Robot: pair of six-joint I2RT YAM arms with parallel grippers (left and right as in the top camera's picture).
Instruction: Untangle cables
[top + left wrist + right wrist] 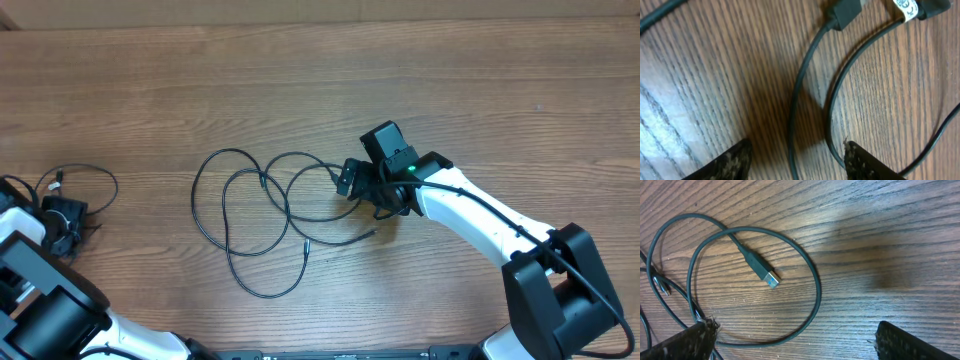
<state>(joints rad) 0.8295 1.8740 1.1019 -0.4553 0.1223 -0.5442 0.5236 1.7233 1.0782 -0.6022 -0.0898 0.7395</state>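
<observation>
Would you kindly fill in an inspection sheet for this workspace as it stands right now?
Surface: wooden table, bare grain, no spills seen.
Job's things: black cables lie looped over one another mid-table; a separate small loop lies at the left, by the left gripper.
Clutter: nothing seen.
Grippers: left gripper open, low over the table with cable strands between its fingers, nothing clamped; right gripper wide open over a loop with a USB plug, holding nothing.
Cables: a thick black lead runs along the right arm.
Surroundings: nothing seen.
</observation>
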